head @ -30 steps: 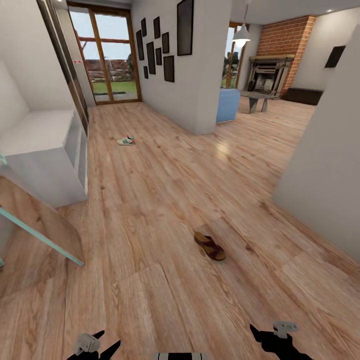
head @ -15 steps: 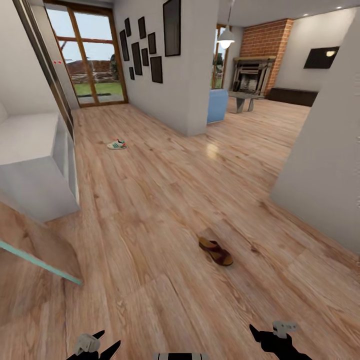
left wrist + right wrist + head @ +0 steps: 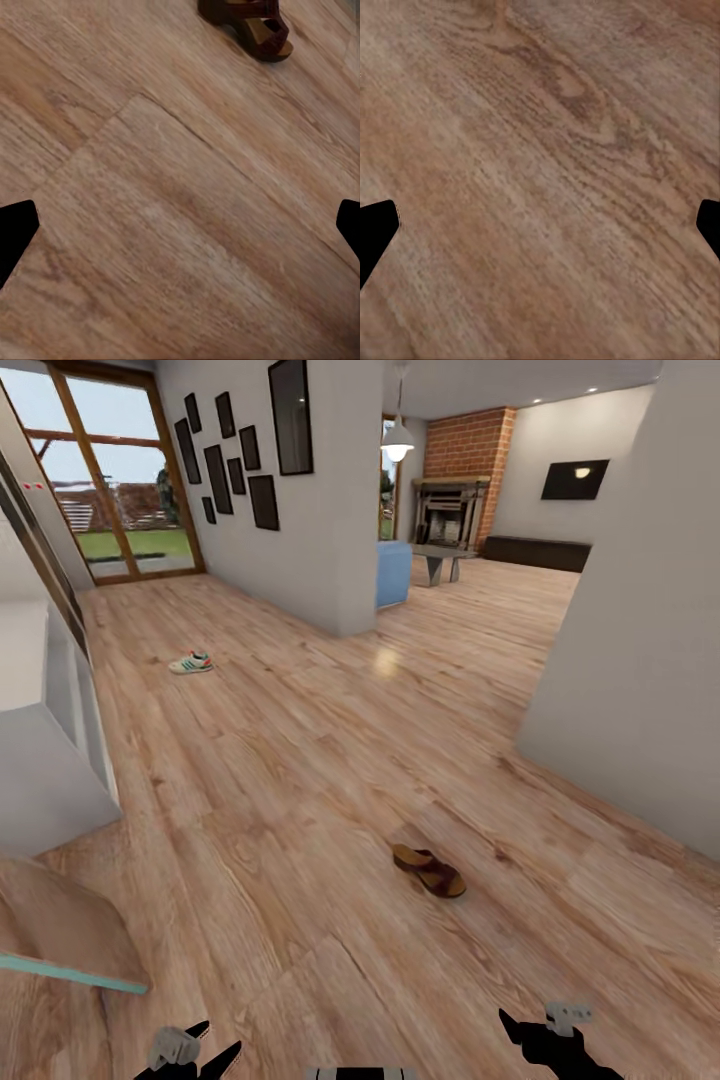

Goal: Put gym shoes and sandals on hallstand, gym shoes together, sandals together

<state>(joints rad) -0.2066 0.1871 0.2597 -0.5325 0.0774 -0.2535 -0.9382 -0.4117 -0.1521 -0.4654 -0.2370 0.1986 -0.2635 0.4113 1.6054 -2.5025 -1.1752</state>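
Grainy plank floor [image 3: 300,810]; leather sandal [image 3: 428,870]

No text, label, brand, number or sign could be read anywhere. The dark frames [image 3: 248,462] on the far white wall were blank black panels. The gym shoe [image 3: 191,663], far on the left of the floor, was too small for any mark to be made out, and the near sandal [image 3: 429,870] bore none.
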